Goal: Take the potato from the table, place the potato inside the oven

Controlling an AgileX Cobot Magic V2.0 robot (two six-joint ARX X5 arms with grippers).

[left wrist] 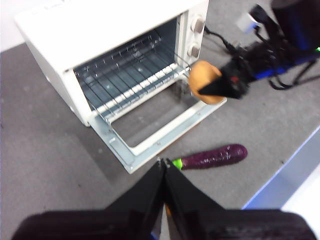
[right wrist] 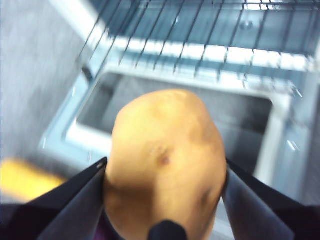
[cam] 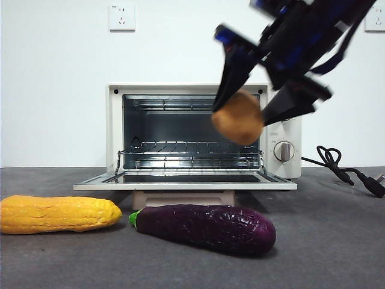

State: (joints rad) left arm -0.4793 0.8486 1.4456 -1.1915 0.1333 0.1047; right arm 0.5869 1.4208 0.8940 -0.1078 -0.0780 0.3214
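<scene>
Your right gripper (cam: 255,99) clamps the potato (cam: 237,117) btwn both jaws, holding it in mid-air above the oven's (cam: 117,129) dropped-open door (cam: 185,179), just in front of the wire rack (left wrist: 132,75). Your left gripper (left wrist: 163,165) hangs high over the table (cam: 337,241) w/ jaws pressed together, holding nothing. On the table in front of the oven lie a corn cob (cam: 57,214) and an eggplant (cam: 207,227).

The right gripper (right wrist: 165,187) holds the potato (right wrist: 165,160) between both jaws, above the oven's (right wrist: 210,55) open door (right wrist: 175,107); wire rack (right wrist: 200,30) ahead.
</scene>
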